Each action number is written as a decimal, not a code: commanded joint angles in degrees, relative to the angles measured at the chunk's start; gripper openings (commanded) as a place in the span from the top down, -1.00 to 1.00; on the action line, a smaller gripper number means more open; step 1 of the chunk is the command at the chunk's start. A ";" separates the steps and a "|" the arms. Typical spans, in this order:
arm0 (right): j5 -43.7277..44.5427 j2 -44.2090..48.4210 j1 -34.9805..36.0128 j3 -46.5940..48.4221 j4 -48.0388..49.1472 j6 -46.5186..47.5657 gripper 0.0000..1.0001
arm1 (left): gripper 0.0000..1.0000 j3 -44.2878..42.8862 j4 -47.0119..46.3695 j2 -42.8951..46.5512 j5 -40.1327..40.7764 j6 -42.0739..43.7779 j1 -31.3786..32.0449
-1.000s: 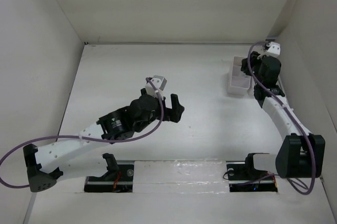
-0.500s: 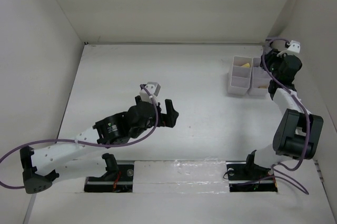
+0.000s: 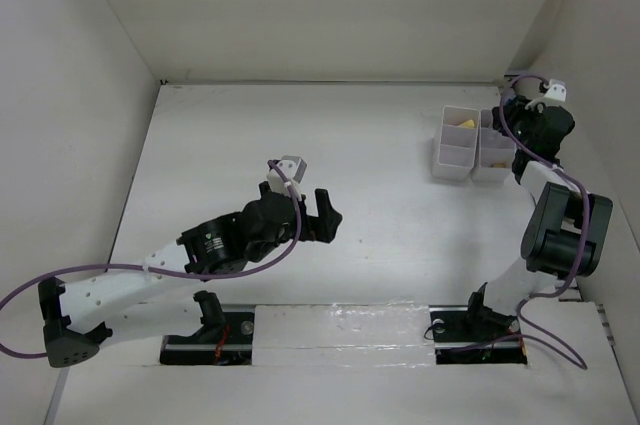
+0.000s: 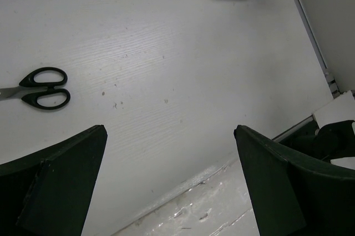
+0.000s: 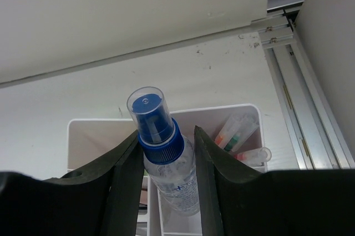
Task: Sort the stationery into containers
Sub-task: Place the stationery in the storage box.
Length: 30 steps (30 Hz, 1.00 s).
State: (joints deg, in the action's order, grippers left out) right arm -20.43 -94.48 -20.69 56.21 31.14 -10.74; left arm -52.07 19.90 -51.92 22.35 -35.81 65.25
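Farthest left of the bins (image 3: 452, 167), and well apart from them, the black-handled scissors (image 4: 42, 88) lie flat on the white table (image 3: 400, 235). Their handles are on the side toward the bins and their blades run off the left edge of the left wrist view. The top view does not show them.

Next comes the left gripper (image 3: 330, 212), also well left of the bins and nearer the arm bases than they are. It hangs above the table with its jaws spread wide — only bare tabletop shows between them.

The 2 bins stand side by side, close against each other, near the back right corner of the table. From above, a yellow piece (image 3: 465, 123) shows in the back compartment of the left bin.

At the right side of the bins the right gripper (image 5: 166, 136) hangs over them. Its 2 fingers (image 5: 128, 169) are narrowed onto the small clear bottle (image 5: 178, 183), pressing on both sides just below the blue cap. The bottle is tilted, its cap leaning toward the back wall and its base down over the bins. Whether the base touches a bin cannot be told, nor which compartment lies under it. Just right of the bottle, 1 compartment holds highlighters (image 5: 236, 133) — one with orange and green markings, another pink below it.
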 commanded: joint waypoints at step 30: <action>-1.45 0.96 -2.95 -0.83 8.33 -3.58 -0.34 | -1.00 0.31 -1.71 3.23 -1.61 0.83 0.22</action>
State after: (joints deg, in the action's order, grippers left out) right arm -20.99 -95.29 -23.33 55.57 35.00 -13.37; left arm -52.07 19.55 -50.43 20.97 -35.62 65.25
